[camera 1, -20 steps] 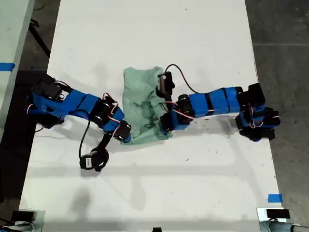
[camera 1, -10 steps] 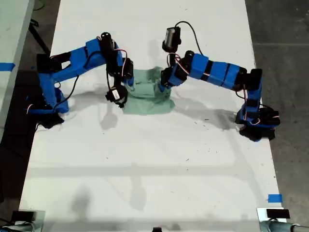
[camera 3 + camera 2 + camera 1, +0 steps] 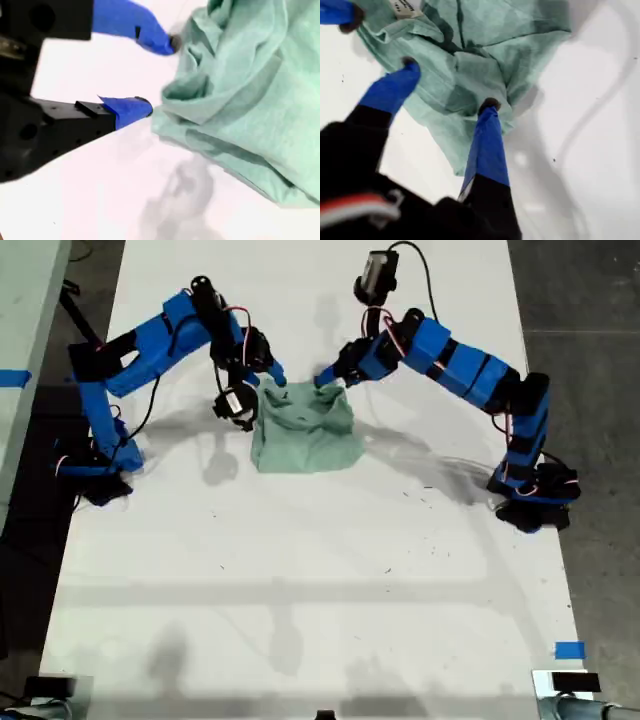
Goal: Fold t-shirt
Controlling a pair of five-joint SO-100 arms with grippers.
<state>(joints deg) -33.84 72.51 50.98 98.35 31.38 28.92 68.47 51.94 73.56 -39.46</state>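
The t-shirt [image 3: 304,428] lies on the table [image 3: 330,580] between both arms.

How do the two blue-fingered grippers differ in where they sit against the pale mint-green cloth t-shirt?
My first gripper has both fingertips over the t-shirt; my second gripper sits at its edge, over the white table. A bunched fold lies between the first's jaws; hardly any cloth lies between the second's. Both are open.

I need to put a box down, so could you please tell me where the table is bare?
The table is bare across the exterior view's lower half, below the t-shirt. It is crowded higher up, where my first claw and second claw flank the shirt.
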